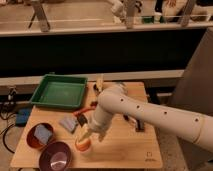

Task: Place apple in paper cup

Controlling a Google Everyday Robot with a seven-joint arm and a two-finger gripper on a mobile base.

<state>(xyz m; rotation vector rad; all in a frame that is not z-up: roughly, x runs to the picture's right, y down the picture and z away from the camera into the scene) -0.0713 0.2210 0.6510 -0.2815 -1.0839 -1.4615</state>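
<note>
Dim, warm and softly blurred, with brighter light along the top, where the gripper (86,131) hangs low over the table (130,145)

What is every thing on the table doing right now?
pincer: low, right over the paper cup
apple: at the cup's mouth, under the pincer
paper cup: upright
green tray: flat
near bowl: upright
left bowl: upright, something grey inside
</note>
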